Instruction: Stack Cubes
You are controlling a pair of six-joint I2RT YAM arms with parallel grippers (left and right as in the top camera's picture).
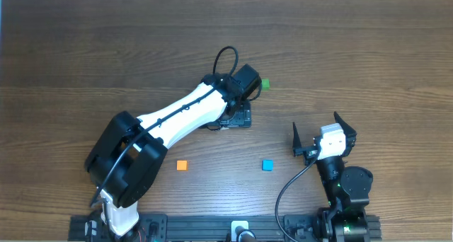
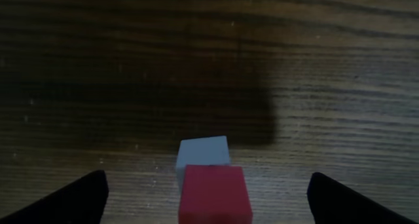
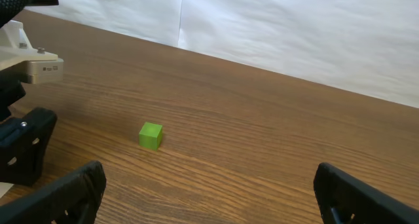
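Observation:
A red cube (image 2: 215,194) lies between the wide-apart fingers of my left gripper (image 2: 209,207), which is open. Just beyond it a pale grey cube (image 2: 203,150) touches or is overlapped by the red one; I cannot tell whether they are stacked. In the top view the left gripper (image 1: 237,118) is at mid-table and hides both cubes. A green cube (image 1: 265,83) (image 3: 150,135) lies just to its far right. An orange cube (image 1: 182,165) and a blue cube (image 1: 267,165) rest near the front. My right gripper (image 1: 322,139) (image 3: 209,204) is open and holds nothing, near its base.
The white left arm (image 1: 177,118) stretches diagonally across the table's middle. Its wrist (image 3: 26,119) shows in the right wrist view, close to the green cube. A white wall (image 3: 294,27) stands behind the table's far edge.

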